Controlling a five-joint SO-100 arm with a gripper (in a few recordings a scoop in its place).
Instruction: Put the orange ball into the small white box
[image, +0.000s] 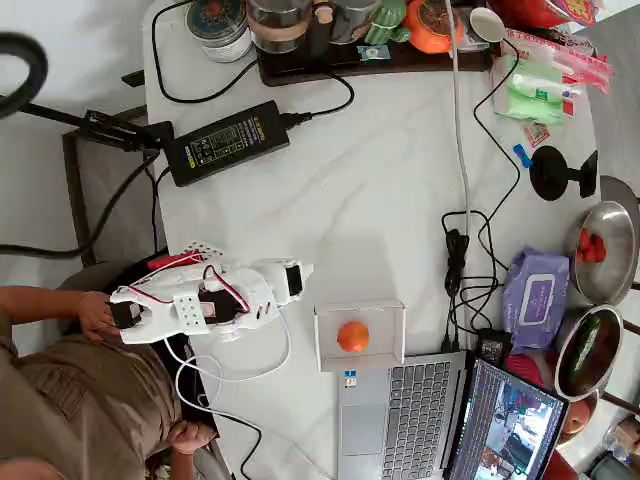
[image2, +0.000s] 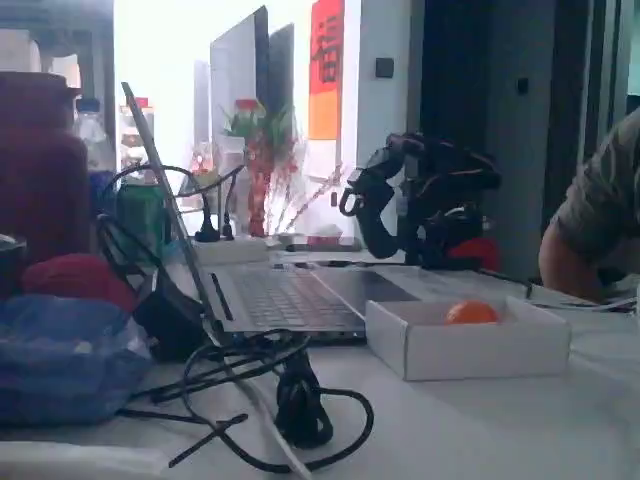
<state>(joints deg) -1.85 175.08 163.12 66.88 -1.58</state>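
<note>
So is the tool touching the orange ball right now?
Apart. In the overhead view the tool sits left of the small white box, with bare table between it and the orange ball lying inside the box.

A: How many balls and boxes?
B: One orange ball (image: 352, 336), one small white box (image: 330, 358).
A: And beyond the gripper (image: 297, 279)?
B: One laptop (image: 400, 410), one power brick (image: 226, 141), one wipes pack (image: 536, 298), two metal bowls (image: 603, 252)
</note>
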